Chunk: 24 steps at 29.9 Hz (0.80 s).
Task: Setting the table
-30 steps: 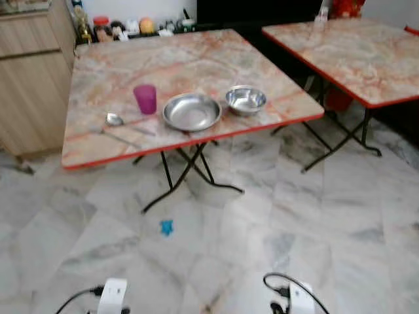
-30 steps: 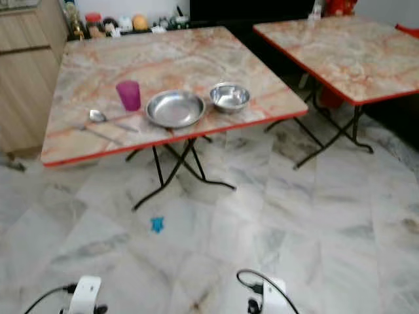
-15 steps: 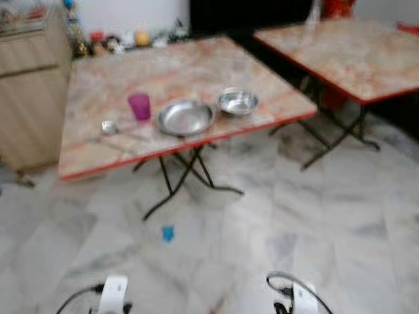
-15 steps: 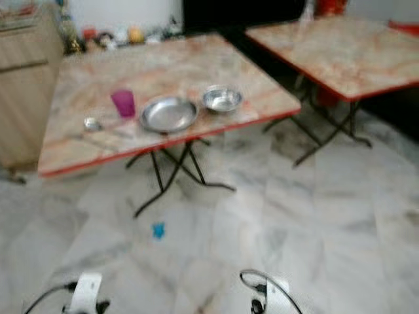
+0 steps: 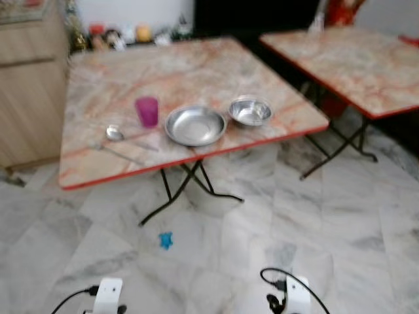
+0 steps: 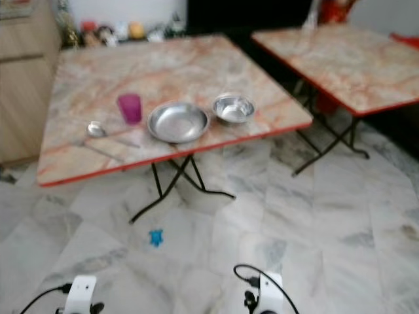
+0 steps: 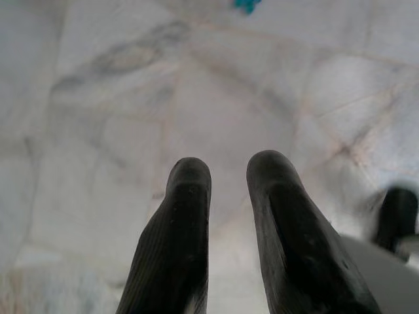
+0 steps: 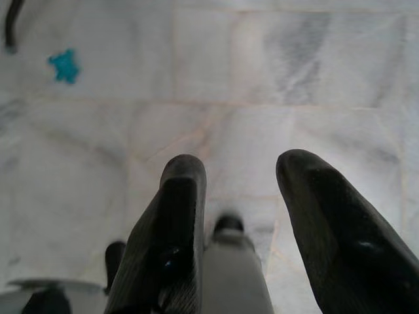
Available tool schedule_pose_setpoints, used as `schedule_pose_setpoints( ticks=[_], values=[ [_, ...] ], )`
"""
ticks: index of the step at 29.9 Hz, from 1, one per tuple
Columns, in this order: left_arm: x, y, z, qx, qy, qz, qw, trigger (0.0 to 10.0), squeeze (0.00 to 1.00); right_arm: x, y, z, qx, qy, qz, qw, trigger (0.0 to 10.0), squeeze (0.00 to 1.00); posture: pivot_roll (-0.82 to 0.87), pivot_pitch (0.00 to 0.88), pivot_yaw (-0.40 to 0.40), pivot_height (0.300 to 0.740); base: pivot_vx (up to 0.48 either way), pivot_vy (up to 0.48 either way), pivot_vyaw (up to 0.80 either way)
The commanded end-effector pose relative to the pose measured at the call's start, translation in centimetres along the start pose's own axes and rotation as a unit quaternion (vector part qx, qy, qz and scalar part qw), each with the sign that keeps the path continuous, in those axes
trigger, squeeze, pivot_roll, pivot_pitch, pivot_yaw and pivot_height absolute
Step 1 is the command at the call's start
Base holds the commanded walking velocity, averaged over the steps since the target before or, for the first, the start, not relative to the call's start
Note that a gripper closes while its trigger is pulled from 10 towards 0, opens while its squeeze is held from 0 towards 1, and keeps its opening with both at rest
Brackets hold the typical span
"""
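Observation:
A folding table [image 5: 196, 65] with a marbled top and red edge stands ahead. Near its front edge sit a purple cup [image 5: 147, 111], a wide steel dish [image 5: 195, 125] and a small steel bowl [image 5: 250, 111] in a row. A spoon [image 5: 115, 134] lies left of the cup, with a thin utensil [image 5: 124, 154] in front of it. Both arms hang low over the floor, far short of the table. My left gripper [image 7: 229, 173] is open by a narrow gap and holds nothing. My right gripper [image 8: 239, 170] is open wider, also with nothing in it.
A second marbled table [image 5: 353, 59] stands to the right, with an aisle between the two. A wooden cabinet [image 5: 29, 85] is at the left. Small items [image 5: 131, 33] line the back wall. A small blue turtle-shaped toy lies on the marble floor before the table's black legs [image 5: 186, 190].
The whole picture has shifted and blurred as the camera moved; the table now sits slightly lower in view. The things on it keep their places. Both arms still hang.

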<state>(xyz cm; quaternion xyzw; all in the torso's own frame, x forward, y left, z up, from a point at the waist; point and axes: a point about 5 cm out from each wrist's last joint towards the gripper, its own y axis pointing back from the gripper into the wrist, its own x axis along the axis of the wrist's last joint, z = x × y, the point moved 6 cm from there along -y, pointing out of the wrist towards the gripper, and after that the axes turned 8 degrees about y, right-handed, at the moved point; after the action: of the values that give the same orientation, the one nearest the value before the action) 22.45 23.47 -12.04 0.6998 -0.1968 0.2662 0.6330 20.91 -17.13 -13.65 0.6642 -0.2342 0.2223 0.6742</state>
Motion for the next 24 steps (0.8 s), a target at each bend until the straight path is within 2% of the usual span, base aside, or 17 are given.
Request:
schedule_pose_setpoints(
  ticks=[1, 6, 13, 15, 19, 20, 23, 24],
  values=[
    [0.2, -0.1, 1.1, -0.01, 0.002, 0.001, 1.0, 10.0, 0.0, -0.5, 0.2, 1.3, -0.014, 0.001, -0.007, 1.0, 10.0, 0.0, 0.12, 0.017, -0.046, 0.74, 0.292, 0.0, 0.0],
    [0.3, -0.1, 1.2, -0.013, 0.007, 0.004, 1.0, 10.0, 0.0, -0.6, 0.2, 1.3, -0.014, 0.002, -0.008, 1.0, 10.0, 0.0, 0.12, 0.02, -0.048, 0.74, 0.271, 0.0, 0.0],
    [1.1, -0.1, 1.4, -0.016, 0.002, 0.025, 1.0, 10.0, 0.0, -0.6, 0.2, 1.1, -0.013, 0.004, -0.008, 1.0, 10.0, 0.0, 0.12, 0.028, -0.046, 0.74, 0.0, 0.0, 0.0],
    [1.8, -0.1, 1.3, -0.015, -0.005, 0.044, 0.999, 10.0, 0.0, -0.6, 0.2, 1.1, -0.012, 0.004, -0.008, 1.0, 10.0, 0.0, 0.13, 0.029, -0.046, 0.74, 0.0, 0.0, 0.0],
    [3.9, 0.4, 0.9, -0.025, -0.016, 0.115, 0.993, 10.0, 0.0, -0.7, 0.2, 1.0, -0.011, 0.006, -0.008, 1.0, 10.0, 0.0, 0.14, 0.037, -0.047, 0.74, 0.0, 0.0, 0.0],
    [3.9, 0.4, 0.9, -0.025, -0.016, 0.115, 0.993, 10.0, 0.0, -0.7, 0.2, 1.0, -0.011, 0.006, -0.008, 1.0, 10.0, 0.0, 0.14, 0.037, -0.047, 0.74, 0.0, 0.0, 0.0],
    [5.6, 1.4, 0.0, -0.033, -0.02, 0.18, 0.983, 10.0, 0.0, -0.7, 0.2, 1.0, -0.009, 0.008, -0.009, 1.0, 10.0, 0.0, 0.14, 0.042, -0.05, 0.74, 0.0, 0.0, 0.0],
    [6.4, 2.0, -0.4, -0.037, -0.028, 0.213, 0.976, 10.0, 0.0, -0.7, 0.2, 0.9, -0.008, 0.01, -0.009, 1.0, 10.0, 0.0, 0.14, 0.041, -0.052, 0.74, 0.0, 0.0, 0.0]
  ],
)
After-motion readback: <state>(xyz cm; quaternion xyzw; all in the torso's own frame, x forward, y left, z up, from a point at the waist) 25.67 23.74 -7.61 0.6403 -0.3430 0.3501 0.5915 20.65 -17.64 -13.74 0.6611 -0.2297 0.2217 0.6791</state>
